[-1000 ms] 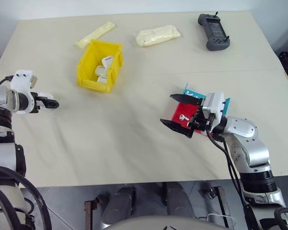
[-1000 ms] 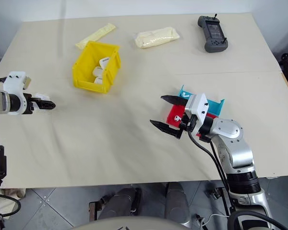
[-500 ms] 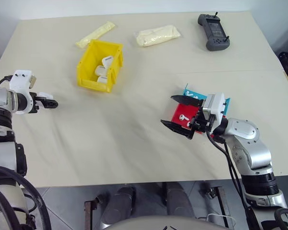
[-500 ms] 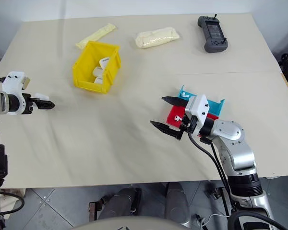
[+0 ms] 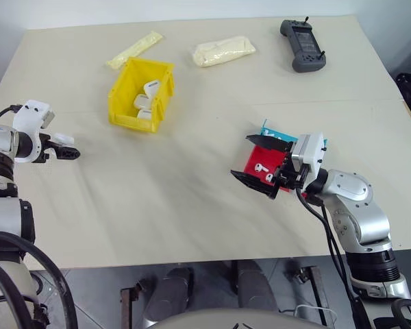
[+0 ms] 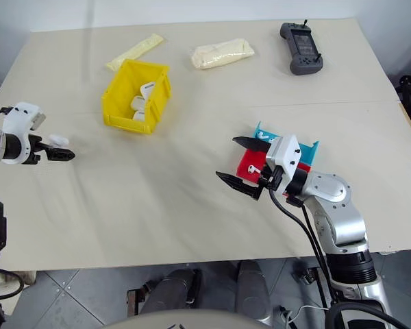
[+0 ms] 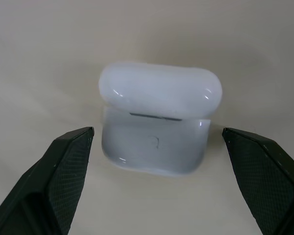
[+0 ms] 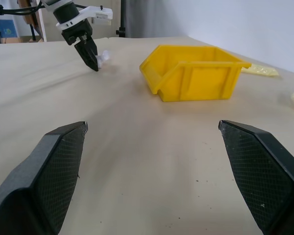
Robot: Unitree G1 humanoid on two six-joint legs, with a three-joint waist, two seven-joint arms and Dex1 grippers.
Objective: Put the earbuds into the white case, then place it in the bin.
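Earbuds [image 5: 262, 168], about 4 tiny glossy white plastic pieces, are seen in the red-and-teal shallow tray [image 5: 255, 162] behind the right pincer [image 5: 257, 162], whose fingers are spread wide with nothing between them. A small glossy white rounded case [image 7: 158, 124], lid slightly ajar, is framed on the cream surface [image 5: 192, 199] by the left pincer [image 7: 159, 147], also spread and not touching it. The bright yellow plastic bin [image 5: 142, 94] is set well apart.
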